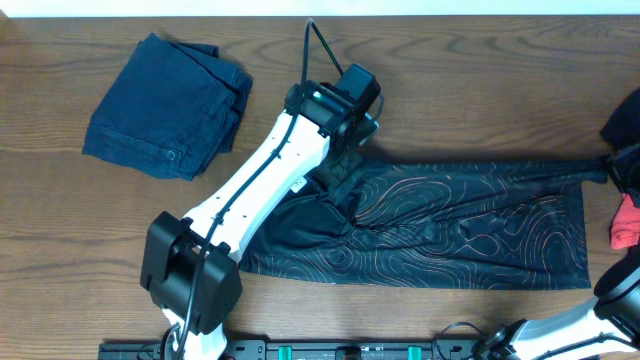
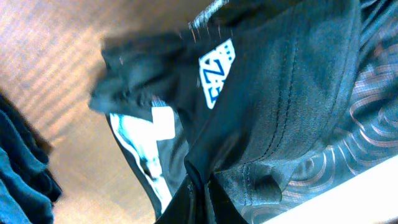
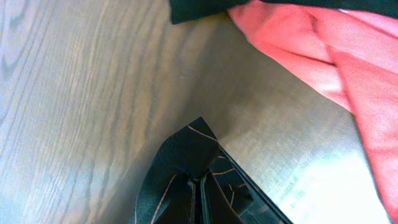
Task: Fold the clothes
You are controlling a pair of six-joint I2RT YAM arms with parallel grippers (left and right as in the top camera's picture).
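Where it lies: the black jersey (image 1: 450,230) is stretched in a long band across the middle and right of the tabletop (image 1: 60,230), orange contour lines up, its left end bunched under the left arm.
How it should handle: light and limp, I'd say, and probably a bit slick (that sporty knit looks the sort to slide over itself). It will droop from whatever point is lifted and keep no crease on its own.
Where to take hold: at corners and stitched seams, where the cloth is doubled and gives a firmer bite, and at two far-apart ends so that the span stays taut.
Left claw: the left claw (image 2: 202,190) is closed tight on a gathered fold at the neck end, with a white tag (image 2: 163,123) just beside the pinch.
Right claw: the right claw (image 3: 200,186) is closed too, nipping one pointed corner of the jersey just above the wood.
Neighbours: a red garment (image 3: 329,56) lies near that corner (close enough to snag, I reckon). The navy denim garment (image 1: 165,105) sits well apart at the far left.
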